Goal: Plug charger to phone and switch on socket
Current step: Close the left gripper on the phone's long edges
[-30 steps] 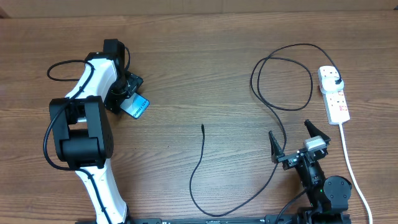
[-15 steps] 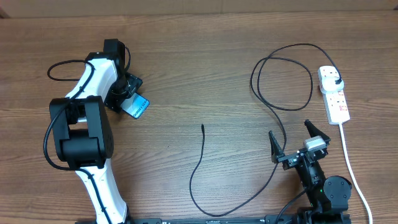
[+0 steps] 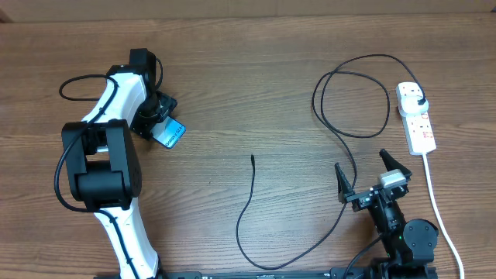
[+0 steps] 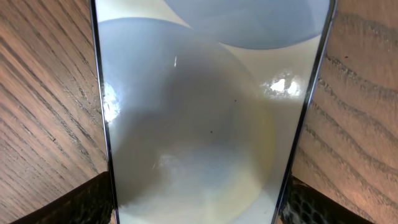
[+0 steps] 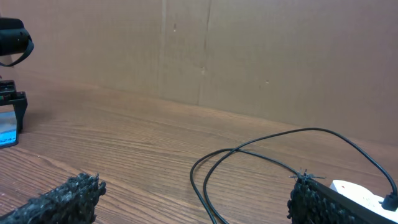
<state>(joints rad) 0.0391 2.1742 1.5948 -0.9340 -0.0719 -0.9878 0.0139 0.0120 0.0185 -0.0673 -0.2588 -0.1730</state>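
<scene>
The phone lies at the left of the table with its light-blue screen up. It fills the left wrist view. My left gripper stands over it, with a black pad against each long edge. The charger cable loops across the right half of the table. Its small connector tip lies loose mid-table, and its black plug sits in the white socket. My right gripper is open near the front right, holding nothing; the cable and socket lie ahead of it.
A white cord runs from the socket toward the front edge, just right of my right arm. A cardboard wall backs the table. A thin black lead loops beside the left arm.
The left gripper's jaws have narrowed onto the phone's edges. The phone, cable, socket and right arm have not moved.
</scene>
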